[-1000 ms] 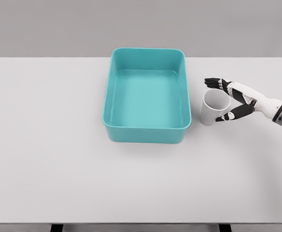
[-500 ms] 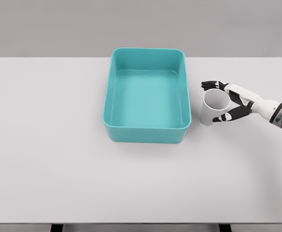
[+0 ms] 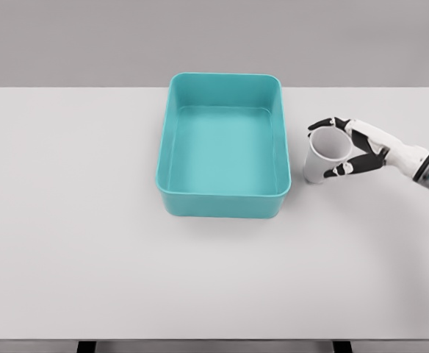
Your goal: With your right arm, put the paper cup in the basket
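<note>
A white paper cup (image 3: 326, 156) is being lifted off the white bench (image 3: 89, 243) right of its middle, just beside the right wall of a teal plastic basket (image 3: 222, 197) that sits toward the bench's far-middle. The robot's right hand (image 3: 352, 151) reaches in from the right edge and wraps the cup, dark fingertips (image 3: 323, 125) curled over the far side of its rim and the thumb pressing its near side. The cup leans slightly, its open mouth tipped toward the hand. The basket holds nothing, its rounded rim close to the cup without touching it.
</note>
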### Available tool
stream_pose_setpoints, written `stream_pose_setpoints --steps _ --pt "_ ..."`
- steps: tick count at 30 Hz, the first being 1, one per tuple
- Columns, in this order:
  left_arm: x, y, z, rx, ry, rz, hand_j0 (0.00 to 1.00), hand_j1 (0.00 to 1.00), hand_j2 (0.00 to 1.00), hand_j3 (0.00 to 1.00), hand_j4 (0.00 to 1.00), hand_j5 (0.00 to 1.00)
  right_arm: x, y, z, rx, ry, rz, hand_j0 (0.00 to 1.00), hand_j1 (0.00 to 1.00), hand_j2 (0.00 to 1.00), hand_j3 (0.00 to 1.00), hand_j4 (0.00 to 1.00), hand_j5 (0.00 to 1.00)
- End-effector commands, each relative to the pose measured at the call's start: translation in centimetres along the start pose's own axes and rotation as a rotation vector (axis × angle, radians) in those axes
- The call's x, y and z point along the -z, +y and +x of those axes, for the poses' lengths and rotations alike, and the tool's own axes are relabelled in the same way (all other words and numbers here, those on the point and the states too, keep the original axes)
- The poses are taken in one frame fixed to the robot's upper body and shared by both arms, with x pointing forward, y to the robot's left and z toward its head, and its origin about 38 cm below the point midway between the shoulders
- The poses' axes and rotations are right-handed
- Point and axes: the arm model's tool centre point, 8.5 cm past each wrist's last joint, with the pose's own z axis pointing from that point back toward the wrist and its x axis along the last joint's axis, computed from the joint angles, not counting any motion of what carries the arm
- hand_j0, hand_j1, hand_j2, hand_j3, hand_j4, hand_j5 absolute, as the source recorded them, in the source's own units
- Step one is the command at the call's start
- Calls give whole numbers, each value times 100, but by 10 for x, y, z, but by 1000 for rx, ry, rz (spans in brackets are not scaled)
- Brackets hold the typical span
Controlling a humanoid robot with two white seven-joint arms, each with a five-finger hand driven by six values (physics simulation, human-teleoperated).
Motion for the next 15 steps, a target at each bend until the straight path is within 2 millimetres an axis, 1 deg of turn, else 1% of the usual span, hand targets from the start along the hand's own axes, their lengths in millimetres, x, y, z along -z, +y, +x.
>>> stream_pose_setpoints --steps 1,4,6,9,12,14,15 --pt "0 0 0 0 0 0 100 100 100 100 100 100 0 -4 7 -2 -23 -14 70 70 70 70 70 70" --pt "0 0 0 0 0 0 100 100 100 100 100 100 4 -6 19 -15 -60 -15 70 70 70 70 70 70" --pt "0 0 0 0 0 0 100 100 100 100 100 100 3 -14 25 -22 -75 -38 70 70 70 70 70 70" --pt "0 0 1 0 -2 0 100 100 100 100 100 100 2 -23 39 -45 -111 -56 70 70 70 70 70 70" --pt "0 0 0 0 0 0 100 100 100 100 100 100 6 -28 53 -60 -148 -65 70 70 70 70 70 70" --pt "0 0 0 0 1 0 100 100 100 100 100 100 5 -34 63 -71 -170 -78 70 70 70 70 70 70" --pt "0 0 0 1 0 0 100 100 100 100 100 100 2 -40 68 -81 -179 -94 70 70 70 70 70 70"
